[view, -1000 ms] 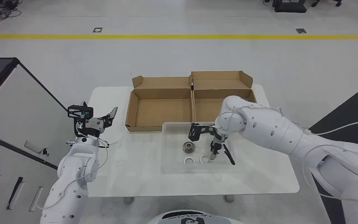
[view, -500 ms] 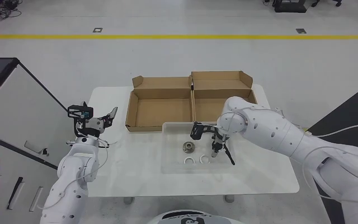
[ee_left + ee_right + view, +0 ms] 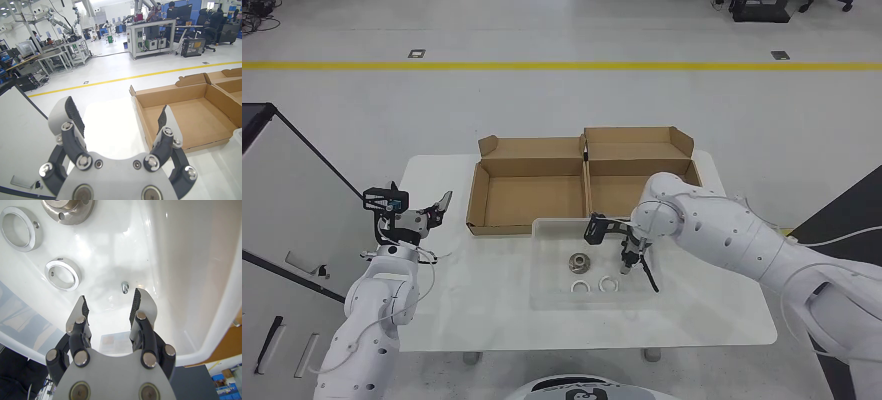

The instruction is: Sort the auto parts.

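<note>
White bench (image 3: 492, 300) carried a clear plastic tray (image 3: 534, 270) in front of two open cardboard boxes (image 3: 527, 200) set side by side. Since a second earlier the right end effector (image 3: 627, 268) had drawn slightly back across the tray toward the boxes; the left arm had not shifted. The right arm bent down over the tray, its end effector (image 3: 110, 294) partly open and holding nothing. A small bolt (image 3: 124, 287) lay on the tray floor just ahead of its fingertips, nearer one finger. The left end effector (image 3: 118, 103) hung wide open and unloaded over the bench's left edge. The tray wall rose near the bolt on one side. Two collar rings (image 3: 63, 274) and a flanged hub (image 3: 68, 211) lay apart on the other.
</note>
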Robot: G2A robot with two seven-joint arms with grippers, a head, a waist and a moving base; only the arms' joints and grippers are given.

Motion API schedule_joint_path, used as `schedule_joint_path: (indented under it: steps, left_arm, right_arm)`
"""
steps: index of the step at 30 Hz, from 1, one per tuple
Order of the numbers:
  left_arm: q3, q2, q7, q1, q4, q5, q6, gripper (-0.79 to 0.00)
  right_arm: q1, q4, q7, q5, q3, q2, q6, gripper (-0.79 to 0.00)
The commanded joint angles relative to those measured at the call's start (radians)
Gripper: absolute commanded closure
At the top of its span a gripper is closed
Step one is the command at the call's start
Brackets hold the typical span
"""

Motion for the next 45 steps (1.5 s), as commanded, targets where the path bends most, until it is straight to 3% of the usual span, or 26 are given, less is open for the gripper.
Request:
schedule_joint_path:
  steps: [1, 10, 32, 45]
  left_arm:
    - [0.0, 0.0, 0.0, 0.0, 0.0, 0.0, 0.0, -0.785]
    - [0.0, 0.0, 0.0, 0.0, 0.0, 0.0, 0.0, -0.785]
    - [0.0, 0.0, 0.0, 0.0, 0.0, 0.0, 0.0, -0.785]
    - [0.0, 0.0, 0.0, 0.0, 0.0, 0.0, 0.0, -0.785]
  right_arm:
    - [-0.002, 0.007, -0.002, -0.003, 0.002, -0.003, -0.003, -0.489]
    - [-0.008, 0.041, -0.001, -0.011, 0.009, -0.023, -0.018, -0.342]
    - [-0.021, 0.089, 0.003, -0.048, 0.03, -0.059, -0.028, -0.299]
    - [-0.037, 0.097, 0.012, -0.069, 0.046, -0.07, -0.007, -0.234]
